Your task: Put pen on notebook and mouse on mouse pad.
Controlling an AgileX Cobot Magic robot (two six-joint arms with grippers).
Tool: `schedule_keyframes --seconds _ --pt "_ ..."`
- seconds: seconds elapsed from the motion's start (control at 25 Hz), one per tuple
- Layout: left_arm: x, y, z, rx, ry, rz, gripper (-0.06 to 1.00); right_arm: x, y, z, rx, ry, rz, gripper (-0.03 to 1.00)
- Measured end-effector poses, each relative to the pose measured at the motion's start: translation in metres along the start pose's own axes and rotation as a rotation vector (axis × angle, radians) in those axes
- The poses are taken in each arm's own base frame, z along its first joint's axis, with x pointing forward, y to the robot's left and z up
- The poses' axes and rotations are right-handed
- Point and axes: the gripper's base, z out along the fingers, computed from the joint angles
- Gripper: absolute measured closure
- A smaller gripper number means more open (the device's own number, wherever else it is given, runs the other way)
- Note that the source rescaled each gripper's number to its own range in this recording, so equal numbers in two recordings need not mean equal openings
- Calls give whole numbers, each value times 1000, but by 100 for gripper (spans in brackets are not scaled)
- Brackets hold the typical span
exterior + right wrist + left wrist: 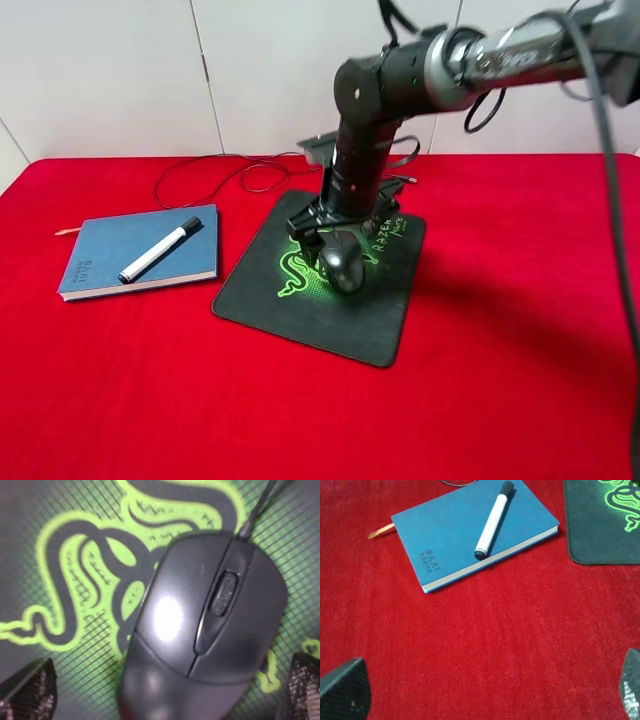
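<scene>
1. The mouse pad lies on the red bench, its near edge bare.
2. The black mouse sits on the pad's green logo; the right gripper hovers directly over it, jaws spread to either side, not pinching.
3. Left of the pad, the blue notebook carries the white pen diagonally on its cover.
4. The left gripper hangs near the notebook, jaws spread, holding nothing.
5. Beyond the pad, the mouse cable loops.
</scene>
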Motion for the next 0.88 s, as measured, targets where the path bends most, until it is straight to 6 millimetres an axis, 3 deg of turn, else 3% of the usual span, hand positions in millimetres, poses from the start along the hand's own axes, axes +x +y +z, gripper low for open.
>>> schedule_keyframes --seconds 0.56,0.88 --pt "0 0 0 0 0 0 -5 21 5 -98 -11 24 -11 -3" --pt "0 0 0 0 0 0 -5 32 9 -136 -44 -6 -6 -3"
